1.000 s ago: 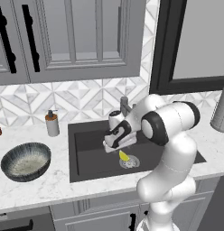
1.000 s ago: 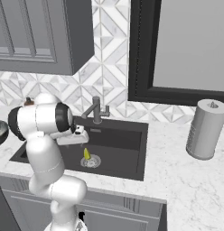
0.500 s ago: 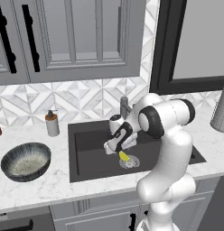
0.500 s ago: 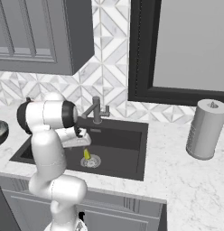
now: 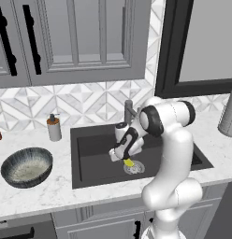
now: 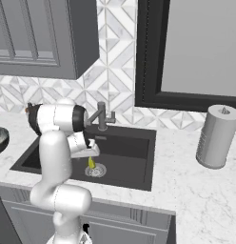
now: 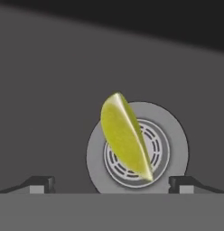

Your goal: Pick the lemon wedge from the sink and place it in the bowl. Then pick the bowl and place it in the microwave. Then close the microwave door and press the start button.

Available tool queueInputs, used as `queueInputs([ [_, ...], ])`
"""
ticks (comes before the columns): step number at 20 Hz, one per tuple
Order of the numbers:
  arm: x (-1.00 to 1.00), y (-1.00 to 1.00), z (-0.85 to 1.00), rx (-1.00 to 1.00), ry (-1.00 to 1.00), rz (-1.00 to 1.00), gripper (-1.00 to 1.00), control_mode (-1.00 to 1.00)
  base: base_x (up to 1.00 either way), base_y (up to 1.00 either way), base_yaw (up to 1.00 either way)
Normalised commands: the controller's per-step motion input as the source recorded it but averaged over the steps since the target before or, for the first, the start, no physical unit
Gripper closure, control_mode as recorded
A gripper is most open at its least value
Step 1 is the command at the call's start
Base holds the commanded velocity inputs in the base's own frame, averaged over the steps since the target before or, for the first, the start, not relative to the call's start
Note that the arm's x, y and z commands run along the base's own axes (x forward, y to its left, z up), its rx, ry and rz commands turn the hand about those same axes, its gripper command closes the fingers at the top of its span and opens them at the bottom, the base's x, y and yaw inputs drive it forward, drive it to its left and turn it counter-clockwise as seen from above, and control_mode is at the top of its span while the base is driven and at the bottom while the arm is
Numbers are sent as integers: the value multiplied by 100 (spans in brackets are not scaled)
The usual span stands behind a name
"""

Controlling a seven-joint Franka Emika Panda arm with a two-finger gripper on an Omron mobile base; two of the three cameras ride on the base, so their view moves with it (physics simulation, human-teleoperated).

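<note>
Pincer: the gripper (image 7: 111, 185) is released, jaws spread wide with one tip at each lower corner of the hand view, grasping nothing; the spread leaves room for the fruit to pass between them.
Lemon wedge: the lemon wedge (image 7: 125, 135) lies on the round drain (image 7: 175, 149) in the floor of the sink (image 5: 97, 144), leaning from about 11 o'clock down to 5 o'clock in the hand view, between the two tips and beyond them.
Arm pose: bent down into the basin so the hand points at the wedge from above, a sensible line for a top-down pinch.
Faucet: the faucet (image 6: 103, 116) stands on the back edge of the basin, just behind the hand.
Bowl: the bowl (image 5: 26, 165) sits on the counter (image 5: 57, 191) at 9 o'clock from the sink, well apart, waiting to receive the fruit.
Soap bottle: the soap dispenser (image 5: 54, 128) stands at 1 o'clock from the bowl.
Step in hand: judged as the approach to the first pick; no contact yet.
</note>
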Motion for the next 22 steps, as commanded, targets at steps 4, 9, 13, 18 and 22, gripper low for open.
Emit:
queueInputs([
  [4,40,0,-35,0,0,0,-100,-100,0,0,0],
  [9,32,0,-35,0,0,0,-100,-100,0,0,0],
  [13,18,-4,-36,0,0,0,-100,-100,0,0,0],
  [18,0,0,-34,0,0,0,-100,-100,0,0,0],
  [22,0,-1,-32,0,0,0,100,-100,0,0,0],
])
